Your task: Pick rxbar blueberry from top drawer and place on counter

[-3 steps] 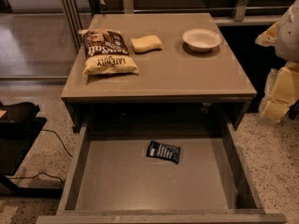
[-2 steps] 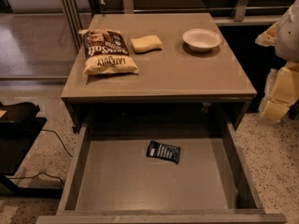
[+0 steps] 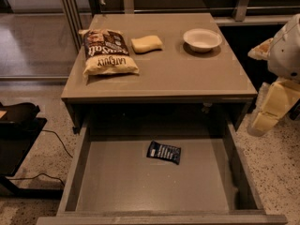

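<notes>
Your gripper (image 3: 271, 110) hangs off the table's (image 3: 187, 76) right side; it is open. The rxbar blueberry (image 3: 163, 152) lies mid top drawer (image 3: 78, 172), left of its right wall.

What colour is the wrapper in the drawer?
The rxbar blueberry is navy with white text, camera view; gripper at right edge.

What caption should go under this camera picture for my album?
Open top drawer holds the rxbar blueberry; gripper hangs beside the counter.

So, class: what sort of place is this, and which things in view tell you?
Probably an office break area: a brown-and-cream chip bag, yellow sponge and white bowl sit on the grey-brown counter. The gripper hangs right of the counter.
</notes>
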{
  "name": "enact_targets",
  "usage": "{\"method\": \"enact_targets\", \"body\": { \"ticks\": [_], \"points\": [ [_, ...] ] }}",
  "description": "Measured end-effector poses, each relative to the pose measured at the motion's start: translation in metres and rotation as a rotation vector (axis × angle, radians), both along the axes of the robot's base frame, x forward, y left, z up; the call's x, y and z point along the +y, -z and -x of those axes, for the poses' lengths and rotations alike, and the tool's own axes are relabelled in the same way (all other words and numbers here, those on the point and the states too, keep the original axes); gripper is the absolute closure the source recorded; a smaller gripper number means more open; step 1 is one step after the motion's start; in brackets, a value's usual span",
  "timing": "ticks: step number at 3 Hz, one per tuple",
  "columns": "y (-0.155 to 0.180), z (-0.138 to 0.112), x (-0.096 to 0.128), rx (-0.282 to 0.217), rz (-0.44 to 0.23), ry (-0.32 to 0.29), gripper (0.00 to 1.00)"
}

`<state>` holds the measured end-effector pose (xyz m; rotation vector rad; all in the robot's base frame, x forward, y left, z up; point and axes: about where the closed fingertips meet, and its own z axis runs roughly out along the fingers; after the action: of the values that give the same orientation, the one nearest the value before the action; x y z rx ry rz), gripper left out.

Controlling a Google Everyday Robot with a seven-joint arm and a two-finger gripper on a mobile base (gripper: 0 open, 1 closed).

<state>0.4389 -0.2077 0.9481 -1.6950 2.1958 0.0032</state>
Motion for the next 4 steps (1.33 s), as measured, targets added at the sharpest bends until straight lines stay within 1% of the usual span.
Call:
{"method": "enact_targets", "body": {
  "ticks": [1, 2, 3, 4],
  "points": [
    [0.041, 0.0, 0.017, 0.011, -0.109, -0.049, 0.0],
    [0.082, -0.005, 0.037, -0.001, -0.233, -0.099, 0.0],
    [0.131, -0.017, 0.043, 0.016, -0.281, -0.072, 0.0],
    [0.13, -0.017, 0.044, 0.017, -0.279, -0.071, 0.0]
  ]
}}
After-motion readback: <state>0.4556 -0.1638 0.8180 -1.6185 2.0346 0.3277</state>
